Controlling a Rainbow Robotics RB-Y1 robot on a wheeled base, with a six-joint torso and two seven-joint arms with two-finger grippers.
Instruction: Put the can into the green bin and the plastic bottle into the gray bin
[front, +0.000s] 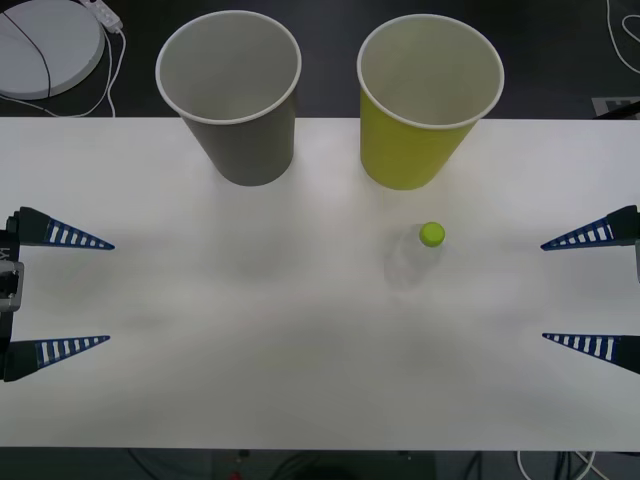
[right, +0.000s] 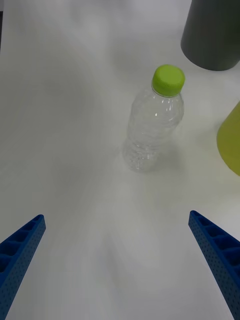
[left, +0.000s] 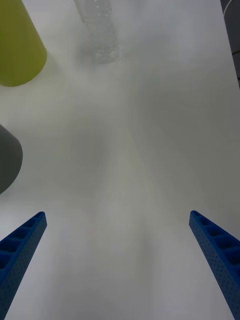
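Note:
The plastic bottle (front: 415, 255) (right: 152, 125) (left: 97, 30) stands upright on the white table, clear with a lime-green cap, just in front of the green bin (front: 425, 100) (right: 231, 142) (left: 17, 45). The gray bin (front: 235, 95) (right: 212, 32) (left: 7, 160) stands to the left of the green one at the table's far edge. Both bins look empty from above. The can is out of view. My left gripper (front: 75, 292) (left: 117, 260) is open at the left edge. My right gripper (front: 578, 290) (right: 117, 260) is open at the right edge, facing the bottle from a distance.
The white table (front: 300, 370) stretches between the two grippers. Beyond its far edge lie a round white device (front: 45, 45) and cables on a dark floor.

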